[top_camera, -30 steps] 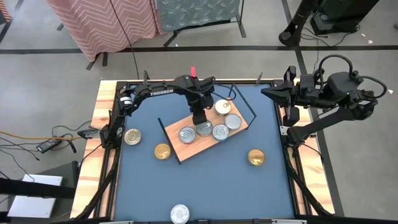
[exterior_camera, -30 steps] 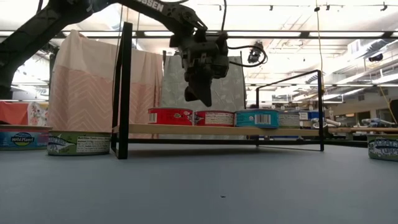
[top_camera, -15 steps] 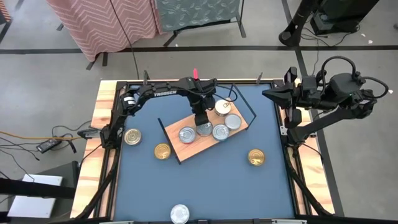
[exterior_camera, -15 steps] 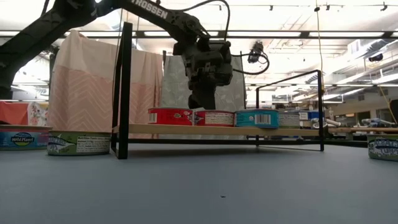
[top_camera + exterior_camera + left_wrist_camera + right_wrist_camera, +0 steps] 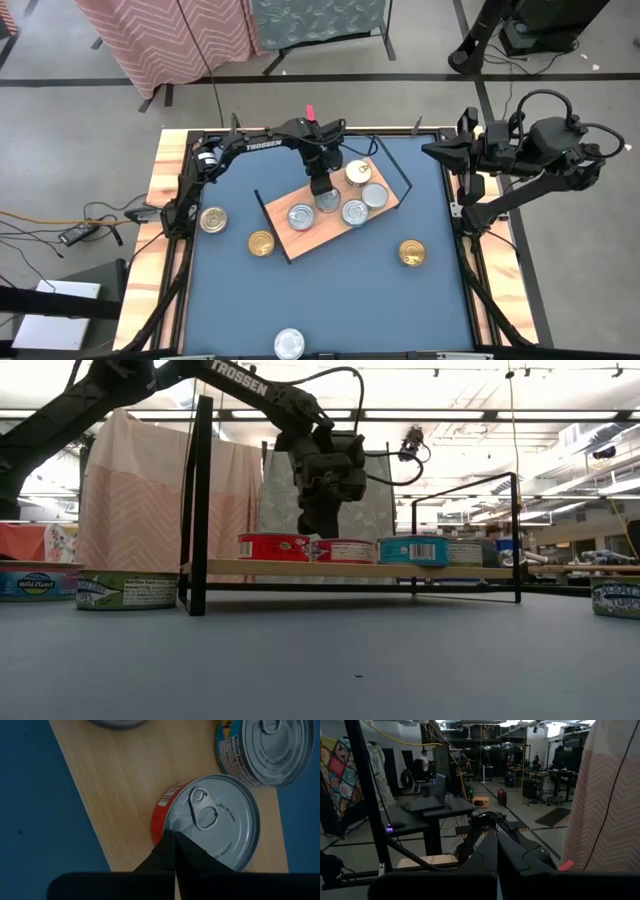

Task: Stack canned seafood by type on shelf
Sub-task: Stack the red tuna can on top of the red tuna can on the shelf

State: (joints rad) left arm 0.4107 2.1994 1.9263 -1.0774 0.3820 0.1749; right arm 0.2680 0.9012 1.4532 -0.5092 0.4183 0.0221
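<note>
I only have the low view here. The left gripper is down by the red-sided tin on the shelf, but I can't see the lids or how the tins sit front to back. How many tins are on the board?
Observer: Five tins show on the shelf; the left arm may hide another. The gold-lidded tin sits behind the others.
Operator: Where is the left gripper exactly?
Observer: The left gripper, shut, is over the rim of a silver-lidded tin with a red side.
Operator: Any loose tins I can't see?
Observer: One silver tin sits at the table's near edge.
</note>
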